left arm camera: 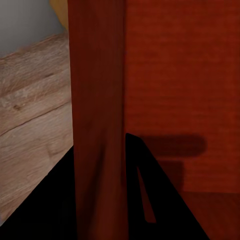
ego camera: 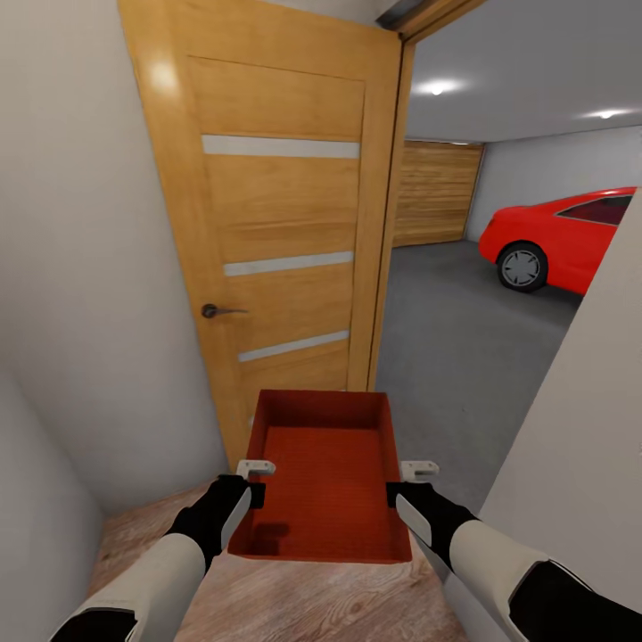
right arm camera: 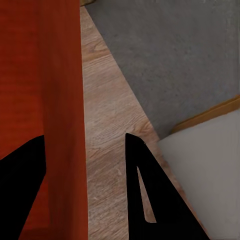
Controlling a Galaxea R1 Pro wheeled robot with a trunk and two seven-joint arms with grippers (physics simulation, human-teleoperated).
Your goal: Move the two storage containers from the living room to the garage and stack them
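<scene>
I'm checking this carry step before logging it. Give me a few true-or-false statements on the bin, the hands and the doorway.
1. The left hand and right hand hold one storage container by its opposite side walls. True.
2. The container holds a second bin. False: it is empty.
3. The wooden door stands open onto the garage. True.
4. The car in the garage is blue. False: it is red.
5. The container rests on the concrete floor. False: it is held over wood planks.
</scene>
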